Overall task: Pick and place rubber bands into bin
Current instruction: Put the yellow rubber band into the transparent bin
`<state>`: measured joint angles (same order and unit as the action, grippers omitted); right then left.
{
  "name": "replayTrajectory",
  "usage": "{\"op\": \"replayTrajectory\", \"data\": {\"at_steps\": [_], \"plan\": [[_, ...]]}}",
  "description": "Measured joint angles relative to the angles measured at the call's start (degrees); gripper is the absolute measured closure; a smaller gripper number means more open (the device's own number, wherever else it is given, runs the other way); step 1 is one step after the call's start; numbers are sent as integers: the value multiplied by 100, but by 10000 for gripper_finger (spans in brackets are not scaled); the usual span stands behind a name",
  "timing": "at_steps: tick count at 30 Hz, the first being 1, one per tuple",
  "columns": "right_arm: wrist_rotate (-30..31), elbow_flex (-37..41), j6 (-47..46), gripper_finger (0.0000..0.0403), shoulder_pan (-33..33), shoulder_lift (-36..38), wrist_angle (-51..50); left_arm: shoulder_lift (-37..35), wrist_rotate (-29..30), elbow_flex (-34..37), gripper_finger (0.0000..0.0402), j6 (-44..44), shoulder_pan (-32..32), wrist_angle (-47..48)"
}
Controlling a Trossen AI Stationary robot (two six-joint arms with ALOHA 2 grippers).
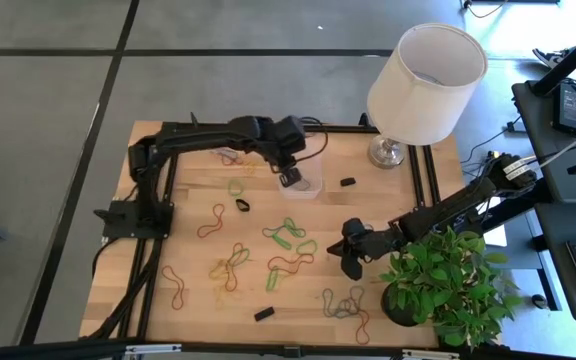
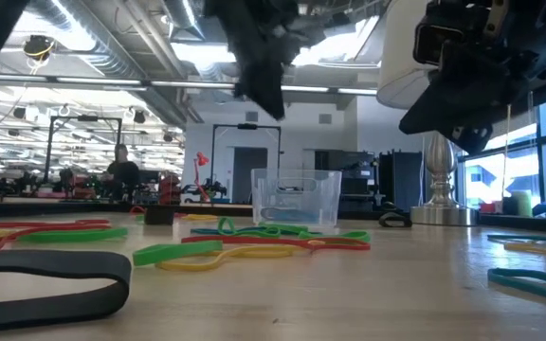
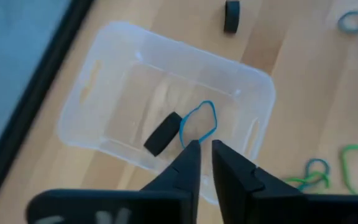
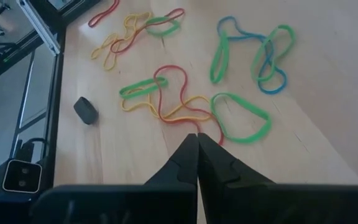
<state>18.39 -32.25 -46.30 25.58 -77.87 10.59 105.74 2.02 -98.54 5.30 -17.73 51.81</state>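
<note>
The clear bin [image 1: 306, 186] [image 2: 297, 199] stands at the far middle of the wooden table. Inside it lie a blue rubber band [image 3: 199, 119] and a wide black one [image 3: 162, 134]. My left gripper [image 1: 290, 178] [image 3: 204, 147] hangs above the bin's near wall, its fingers a narrow gap apart with nothing between them. Many rubber bands [image 1: 286, 236] [image 4: 166, 99] in red, green, yellow and blue lie flat across the table. My right gripper [image 1: 351, 262] [image 4: 197, 138] hovers shut at the near right, over a red, yellow and green tangle [image 4: 179, 106].
A white lampshade [image 1: 426, 75] on a metal foot stands at the far right corner. A potted plant [image 1: 448, 285] fills the near right corner. Loose wide black rubber bands lie on the wood. A black frame [image 1: 148, 200] borders the table's left side.
</note>
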Motion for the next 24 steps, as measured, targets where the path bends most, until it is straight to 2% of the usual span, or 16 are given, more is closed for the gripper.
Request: {"op": "replayTrajectory", "data": {"at_steps": [3, 6, 9, 13, 17, 20, 24], "plan": [[-3, 0, -20, 400, -116, 0, 136, -389, 5, 35, 390, -24, 40, 220], [9, -97, -261, 401, -227, 0, 155, -920, 74, 426, 399, -305, 170, 144], [168, -506, -288, 401, -239, -4, -367, -1615, 133, 1259, 399, -445, 330, -402], [304, -1363, -536, 401, -248, -42, -1913, -2722, 90, 2687, 400, -284, 483, -1357], [250, -2346, -1476, 402, -243, -252, -3892, -3829, 98, 3874, 399, -202, 625, -1844], [-177, -2887, -2628, 402, -243, -448, -5150, -4596, 106, 4573, 400, -221, 677, -2159], [-597, -3015, -4170, 401, -215, -662, -5809, -5509, 112, 5229, 399, -294, 684, -2407]]}}
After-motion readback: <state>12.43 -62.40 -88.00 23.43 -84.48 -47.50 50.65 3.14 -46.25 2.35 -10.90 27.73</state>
